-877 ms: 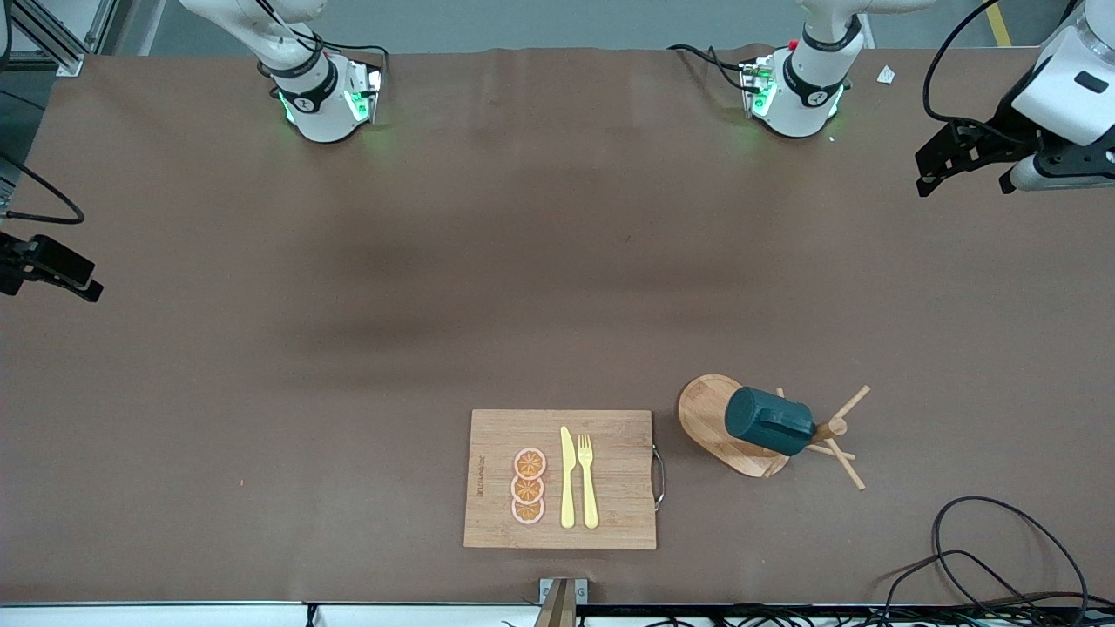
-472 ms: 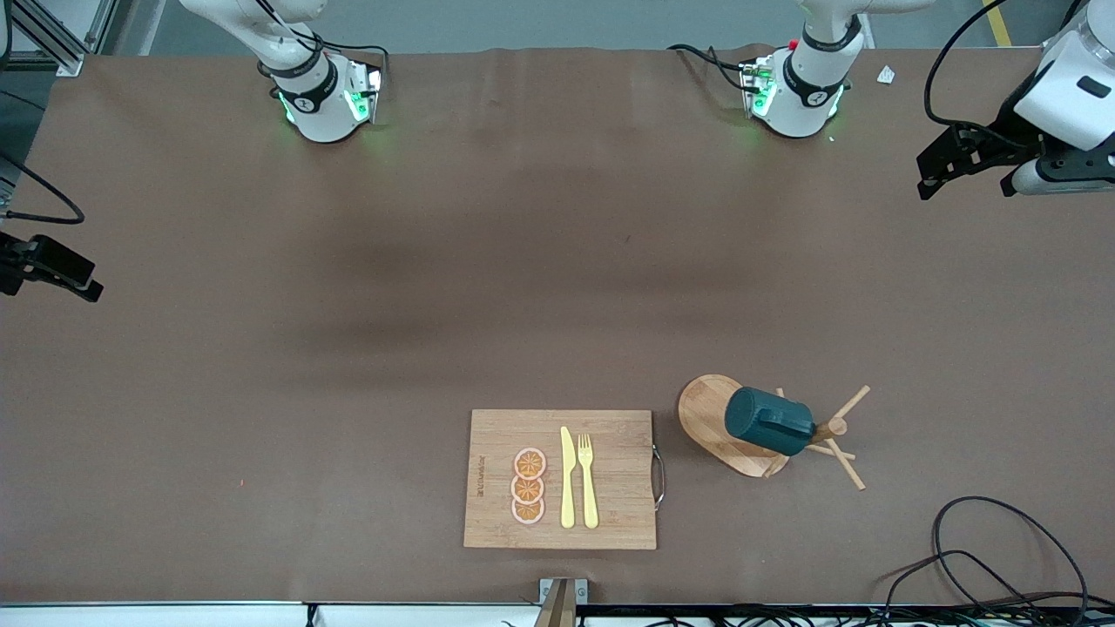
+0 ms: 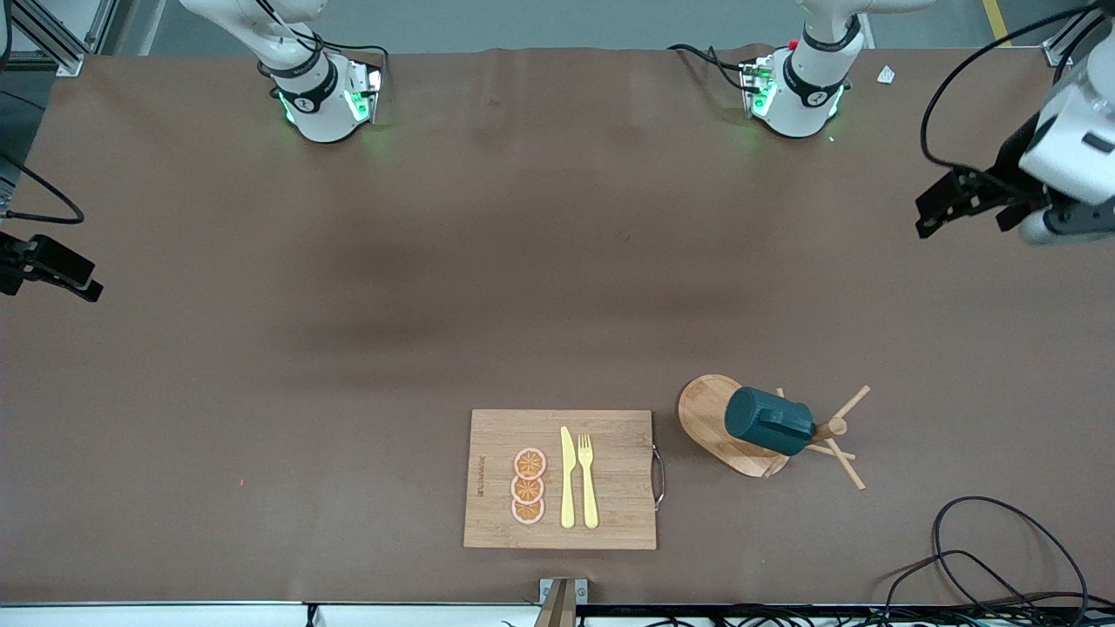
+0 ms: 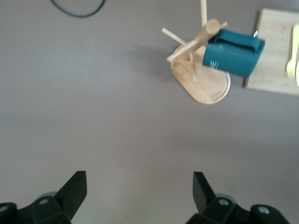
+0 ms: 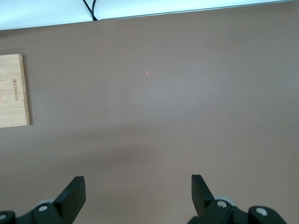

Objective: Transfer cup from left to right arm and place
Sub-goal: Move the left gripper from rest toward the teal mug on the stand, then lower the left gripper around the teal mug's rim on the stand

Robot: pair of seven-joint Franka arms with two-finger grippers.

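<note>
Cup (image 3: 768, 421) hangs on wooden mug tree (image 3: 784, 435) beside cutting board (image 3: 560, 479). Left pincer (image 3: 945, 198) open over table (image 3: 348, 305), well apart. Right pincer (image 5: 138, 192) open, waiting over bare table.

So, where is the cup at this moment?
The cup hangs on the wooden mug stand, beside the cutting board, toward the left arm's end of the table, near the front camera.
</note>
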